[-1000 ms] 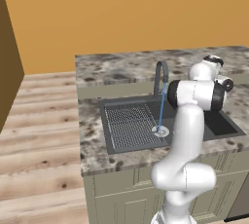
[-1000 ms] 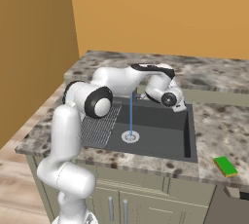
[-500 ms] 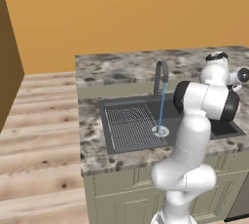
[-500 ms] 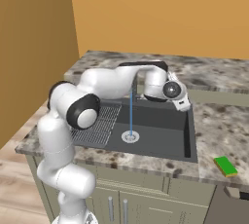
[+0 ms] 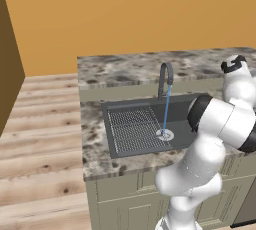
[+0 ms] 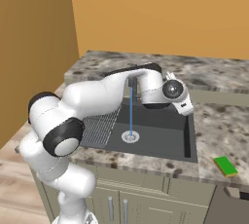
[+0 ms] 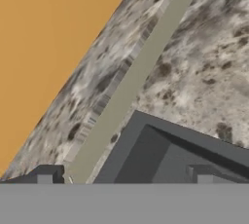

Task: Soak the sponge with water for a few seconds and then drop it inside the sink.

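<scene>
Overhead, claw (image 7: 124, 178) wide apart above dark rectangular sink (image 7: 165, 162) in speckled granite counter (image 7: 204, 72)

The arm's white links (image 6: 112, 94) cover the faucet and the sink's (image 6: 160, 140) back left corner in the right base view. In the left base view the arm's elbow (image 5: 222, 121) hides the sink's right part. The hand view cuts the sink's corner (image 7: 170, 145) at its bottom edge.

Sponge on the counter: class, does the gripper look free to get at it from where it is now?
Probably yes: the sponge lies alone on bare counter right of the sink, nothing over it, and the gripper is open.
</scene>
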Tool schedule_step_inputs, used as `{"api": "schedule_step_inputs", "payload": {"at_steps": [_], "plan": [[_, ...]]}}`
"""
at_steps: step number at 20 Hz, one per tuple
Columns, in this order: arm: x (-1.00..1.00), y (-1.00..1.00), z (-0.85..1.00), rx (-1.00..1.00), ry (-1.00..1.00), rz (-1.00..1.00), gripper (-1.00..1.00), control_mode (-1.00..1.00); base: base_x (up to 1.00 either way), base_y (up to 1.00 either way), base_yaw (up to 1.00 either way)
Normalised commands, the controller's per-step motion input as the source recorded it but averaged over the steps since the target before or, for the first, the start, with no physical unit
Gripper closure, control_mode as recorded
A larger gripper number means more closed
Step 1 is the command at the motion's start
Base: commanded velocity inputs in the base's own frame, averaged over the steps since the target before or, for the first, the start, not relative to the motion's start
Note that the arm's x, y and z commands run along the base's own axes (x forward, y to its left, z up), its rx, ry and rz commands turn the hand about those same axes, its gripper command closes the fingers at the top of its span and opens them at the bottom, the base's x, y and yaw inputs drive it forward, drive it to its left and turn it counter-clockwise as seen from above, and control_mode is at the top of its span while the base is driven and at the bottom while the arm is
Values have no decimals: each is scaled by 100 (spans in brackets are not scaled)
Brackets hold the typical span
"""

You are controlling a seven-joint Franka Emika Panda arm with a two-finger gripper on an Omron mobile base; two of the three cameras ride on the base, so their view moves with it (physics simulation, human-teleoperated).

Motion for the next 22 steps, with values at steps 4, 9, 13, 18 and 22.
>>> {"api": "schedule_step_inputs", "payload": {"at_steps": [4,9,13,18,22], "plan": [[-60,-3,3,-11,0,8,-100,-100,0,0,0],[-35,-5,23,-13,5,14,-100,-100,0,0,0],[-21,-4,26,-16,17,10,-100,-100,0,0,0],[-27,-12,22,-16,23,8,-100,-100,0,0,0],[-32,-7,25,-15,30,5,-100,-100,0,0,0]]}}
